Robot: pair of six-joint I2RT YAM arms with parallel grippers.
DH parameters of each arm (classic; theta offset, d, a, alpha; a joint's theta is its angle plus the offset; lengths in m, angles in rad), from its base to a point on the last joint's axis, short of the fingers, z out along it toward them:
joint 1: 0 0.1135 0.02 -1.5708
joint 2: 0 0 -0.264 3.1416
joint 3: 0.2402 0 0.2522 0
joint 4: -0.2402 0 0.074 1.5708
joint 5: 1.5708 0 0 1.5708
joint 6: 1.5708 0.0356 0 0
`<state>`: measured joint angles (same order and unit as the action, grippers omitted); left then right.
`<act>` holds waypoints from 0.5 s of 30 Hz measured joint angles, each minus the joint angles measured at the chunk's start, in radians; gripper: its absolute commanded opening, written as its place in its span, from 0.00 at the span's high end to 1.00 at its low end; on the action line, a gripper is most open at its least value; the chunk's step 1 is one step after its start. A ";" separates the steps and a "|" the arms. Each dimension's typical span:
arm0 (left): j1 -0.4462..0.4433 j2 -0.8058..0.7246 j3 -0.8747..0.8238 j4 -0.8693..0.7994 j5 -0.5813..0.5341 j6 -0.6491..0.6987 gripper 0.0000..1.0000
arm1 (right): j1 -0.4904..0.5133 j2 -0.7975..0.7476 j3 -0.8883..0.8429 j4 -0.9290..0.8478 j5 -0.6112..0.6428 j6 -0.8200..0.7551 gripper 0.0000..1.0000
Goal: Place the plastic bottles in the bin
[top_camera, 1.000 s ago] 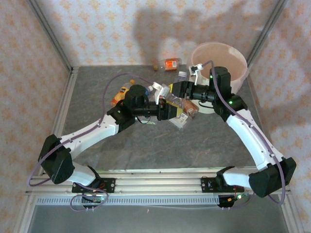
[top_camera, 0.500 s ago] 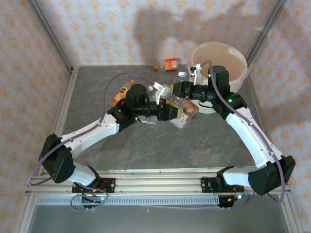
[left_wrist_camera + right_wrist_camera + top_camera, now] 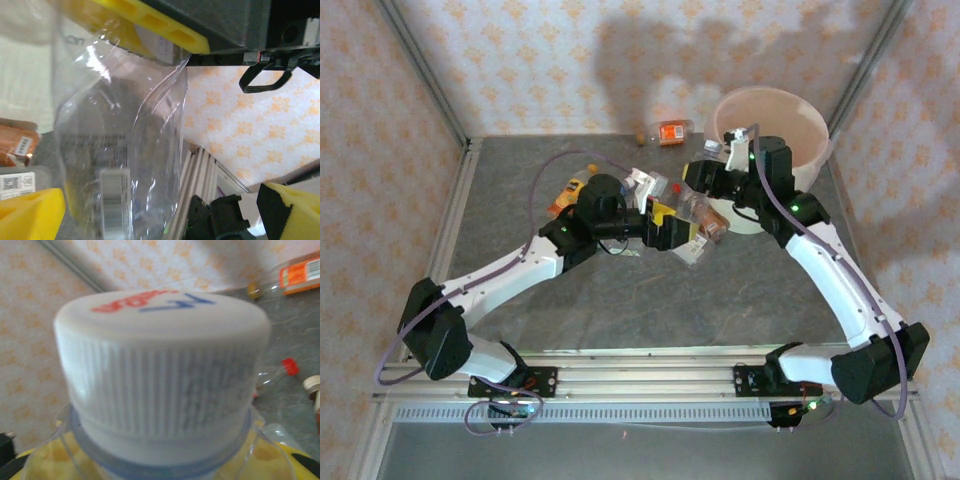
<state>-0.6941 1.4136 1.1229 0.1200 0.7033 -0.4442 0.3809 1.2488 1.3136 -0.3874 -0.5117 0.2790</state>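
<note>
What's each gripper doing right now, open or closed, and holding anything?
Left gripper: open, fingers wide apart.
Right gripper: closed on a white-capped bottle.

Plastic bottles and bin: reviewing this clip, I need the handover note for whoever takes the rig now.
The left gripper is open; a clear bottle hangs between its spread fingers, probably the one the right holds.
The right gripper is shut on the white-capped bottle, over the table, short of the bin.
Loose: orange-label bottle far back, yellow-orange bottle to the left, a cluster of bottles under the grippers.
Done: no bottle confirmed binned; the bin's near side is hidden.
Left: drop the held one in, then fetch the rest.
</note>
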 measured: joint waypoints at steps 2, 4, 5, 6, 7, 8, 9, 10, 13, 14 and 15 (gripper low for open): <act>0.000 -0.031 -0.017 -0.014 -0.075 0.000 0.00 | -0.006 -0.009 0.025 -0.004 0.056 -0.019 0.70; 0.000 -0.062 -0.026 -0.050 -0.176 0.000 0.00 | -0.025 -0.010 0.079 -0.010 0.100 -0.045 0.71; 0.000 -0.074 -0.026 -0.076 -0.243 0.000 0.00 | -0.042 -0.010 0.113 -0.009 0.122 -0.058 0.71; 0.000 -0.082 -0.026 -0.099 -0.305 0.000 0.00 | -0.064 -0.010 0.146 -0.008 0.143 -0.072 0.71; 0.000 -0.086 -0.026 -0.120 -0.357 -0.001 0.00 | -0.083 -0.010 0.171 -0.002 0.161 -0.083 0.71; 0.000 -0.089 -0.029 -0.139 -0.412 -0.003 0.00 | -0.105 -0.010 0.198 0.009 0.189 -0.095 0.70; 0.000 -0.091 -0.035 -0.153 -0.458 -0.005 0.00 | -0.126 -0.006 0.220 0.017 0.216 -0.106 0.70; 0.000 -0.092 -0.044 -0.167 -0.497 -0.009 0.00 | -0.144 0.000 0.239 0.024 0.244 -0.117 0.70; 0.000 -0.092 -0.069 -0.203 -0.569 -0.023 0.00 | -0.186 0.047 0.306 0.037 0.326 -0.155 0.70; 0.000 -0.092 -0.078 -0.214 -0.588 -0.027 0.00 | -0.196 0.072 0.330 0.040 0.350 -0.171 0.70; 0.000 -0.092 -0.084 -0.221 -0.601 -0.029 0.00 | -0.202 0.096 0.350 0.042 0.371 -0.187 0.70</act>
<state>-0.6941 1.3220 1.0389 -0.1013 0.1020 -0.4728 0.1791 1.3449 1.6634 -0.3450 -0.1406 0.0917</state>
